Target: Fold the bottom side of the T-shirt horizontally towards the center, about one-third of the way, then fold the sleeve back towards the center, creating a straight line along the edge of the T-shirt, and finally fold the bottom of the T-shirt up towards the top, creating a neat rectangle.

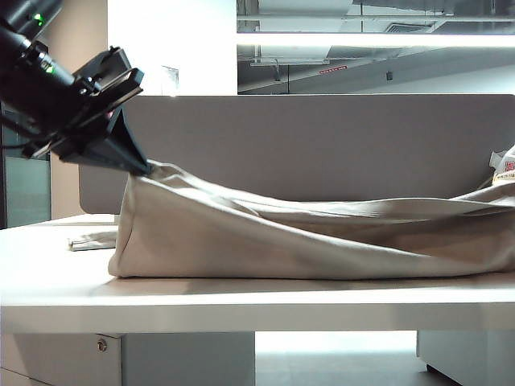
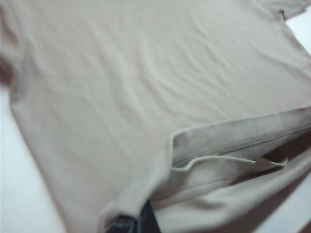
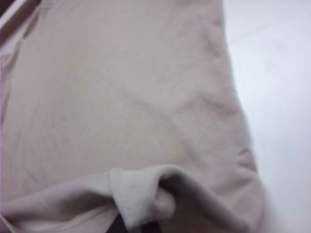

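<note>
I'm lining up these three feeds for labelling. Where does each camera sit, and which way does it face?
Exterior view: low at the table front, facing across; left gripper lifts the T-shirt.
Left wrist view: on the left arm, looking down on the T-shirt and its hem; left gripper barely shows.
Right wrist view: on the right arm, above the T-shirt; right gripper pinches a fold.
Shared: the T-shirt.

No writing, label, brand or number can be read in any of the three views. A pale object [image 1: 504, 169] at the far right edge of the exterior view carries small red marks, too small to make out.
</note>
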You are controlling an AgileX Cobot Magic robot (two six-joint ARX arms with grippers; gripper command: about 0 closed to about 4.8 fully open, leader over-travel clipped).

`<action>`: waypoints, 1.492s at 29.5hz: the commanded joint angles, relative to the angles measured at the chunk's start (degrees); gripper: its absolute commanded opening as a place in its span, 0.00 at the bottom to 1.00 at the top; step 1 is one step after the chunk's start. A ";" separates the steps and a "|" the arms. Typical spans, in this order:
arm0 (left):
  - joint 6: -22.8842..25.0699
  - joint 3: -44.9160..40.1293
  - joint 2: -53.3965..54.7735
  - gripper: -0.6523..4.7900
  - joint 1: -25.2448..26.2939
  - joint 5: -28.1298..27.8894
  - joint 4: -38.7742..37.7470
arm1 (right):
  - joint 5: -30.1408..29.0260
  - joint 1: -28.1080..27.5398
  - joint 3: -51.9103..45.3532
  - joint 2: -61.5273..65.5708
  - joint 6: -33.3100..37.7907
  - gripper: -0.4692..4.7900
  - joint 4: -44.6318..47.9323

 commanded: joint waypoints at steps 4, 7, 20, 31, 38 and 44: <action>2.10 4.74 2.73 0.11 0.07 -2.51 0.52 | -0.33 0.00 5.27 4.13 -0.02 0.08 0.31; 2.08 6.80 5.35 0.11 0.07 -2.64 0.50 | -0.31 0.00 7.80 5.90 -0.02 0.08 0.35; 4.42 11.13 13.49 0.11 2.19 -7.85 2.25 | -0.07 2.69 17.53 15.37 -0.02 0.08 0.20; 4.48 15.67 18.18 0.11 5.05 -6.95 2.23 | 3.96 4.17 21.81 20.83 -0.13 0.08 1.44; 4.04 17.38 22.58 0.11 5.03 -5.88 4.33 | 6.01 4.20 22.27 20.83 -0.24 0.08 5.84; 4.26 17.38 23.34 0.26 4.98 -5.90 5.79 | 6.64 4.17 22.32 20.85 -0.55 0.43 6.91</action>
